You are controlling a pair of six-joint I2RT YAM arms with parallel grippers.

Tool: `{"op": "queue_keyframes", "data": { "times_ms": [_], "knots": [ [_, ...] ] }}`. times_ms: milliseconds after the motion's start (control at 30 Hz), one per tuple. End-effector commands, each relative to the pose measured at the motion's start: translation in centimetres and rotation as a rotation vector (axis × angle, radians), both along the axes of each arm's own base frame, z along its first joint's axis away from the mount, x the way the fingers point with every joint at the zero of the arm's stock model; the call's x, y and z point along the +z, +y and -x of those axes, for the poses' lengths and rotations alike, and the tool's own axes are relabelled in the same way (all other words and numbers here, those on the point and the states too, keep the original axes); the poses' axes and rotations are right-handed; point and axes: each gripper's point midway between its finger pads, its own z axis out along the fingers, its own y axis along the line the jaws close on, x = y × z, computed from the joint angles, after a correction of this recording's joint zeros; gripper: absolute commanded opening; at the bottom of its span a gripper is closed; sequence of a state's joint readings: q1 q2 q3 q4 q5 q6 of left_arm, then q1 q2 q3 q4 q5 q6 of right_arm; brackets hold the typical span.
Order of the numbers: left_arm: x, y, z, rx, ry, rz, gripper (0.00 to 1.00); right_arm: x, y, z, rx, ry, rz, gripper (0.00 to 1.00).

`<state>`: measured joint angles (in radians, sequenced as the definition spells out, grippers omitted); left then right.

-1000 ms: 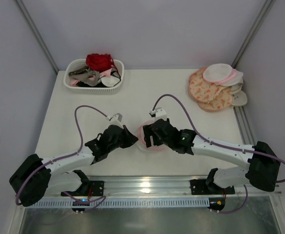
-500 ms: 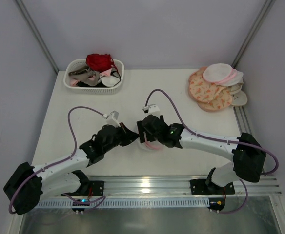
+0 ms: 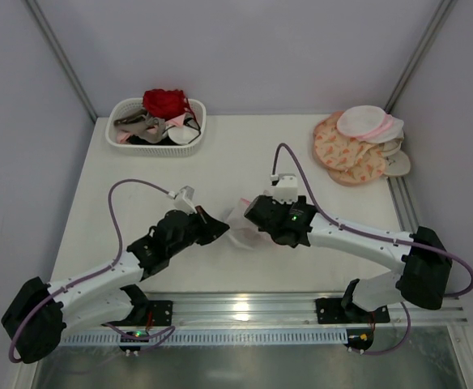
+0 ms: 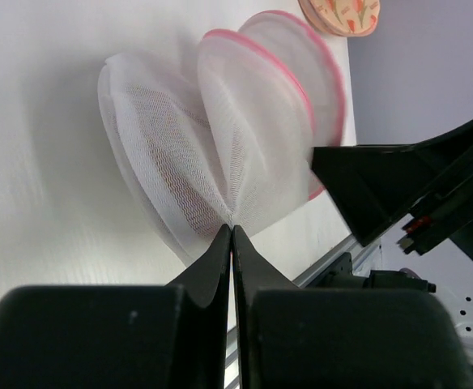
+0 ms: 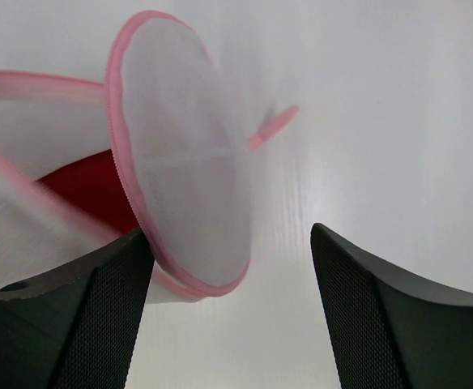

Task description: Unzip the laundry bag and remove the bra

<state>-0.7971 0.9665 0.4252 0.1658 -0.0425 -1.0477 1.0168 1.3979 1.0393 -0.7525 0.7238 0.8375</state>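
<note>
Left hand [image 4: 232, 231] pinched shut on laundry bag [image 4: 220, 138] mesh, bag just ahead of it on desk [image 5: 382, 121]. Right hand [image 5: 230, 235] wide, unzipped flap between its fingers, red bra [image 5: 91, 190] beside one. Reach under flap, pinch bra only, not mesh.

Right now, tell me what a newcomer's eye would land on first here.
The pink-rimmed mesh laundry bag mid-table, its lid gaping with something red inside. The left end effector pinches its mesh; the right end effector stands open close by the lid. In the far left corner, a red garment tops a white basket.
</note>
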Motion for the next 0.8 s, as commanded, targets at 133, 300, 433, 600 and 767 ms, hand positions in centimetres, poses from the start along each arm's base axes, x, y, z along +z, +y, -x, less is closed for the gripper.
{"op": "queue_keyframes", "data": {
  "times_ms": [133,300,433,600,767],
  "knots": [
    [-1.9,1.4,0.6,0.028,0.017,-0.037,0.0,2.3,-10.9,2.5,-0.353,-0.099,0.192,0.84],
    [-3.8,1.9,1.1,0.027,0.045,-0.071,0.0,3.0,-11.1,2.6,-0.328,-0.115,0.163,0.85],
    [-4.5,2.0,1.2,0.02,0.045,-0.088,0.0,4.4,-7.2,1.4,-0.166,-0.156,0.002,0.85],
    [-5.5,2.1,1.2,-0.003,0.024,-0.123,0.0,6.3,-0.3,1.9,0.244,-0.171,-0.224,0.85],
    [-6.6,2.3,1.2,-0.001,0.031,-0.148,0.0,5.3,2.8,1.3,0.344,-0.138,-0.249,0.85]
  ]
}}
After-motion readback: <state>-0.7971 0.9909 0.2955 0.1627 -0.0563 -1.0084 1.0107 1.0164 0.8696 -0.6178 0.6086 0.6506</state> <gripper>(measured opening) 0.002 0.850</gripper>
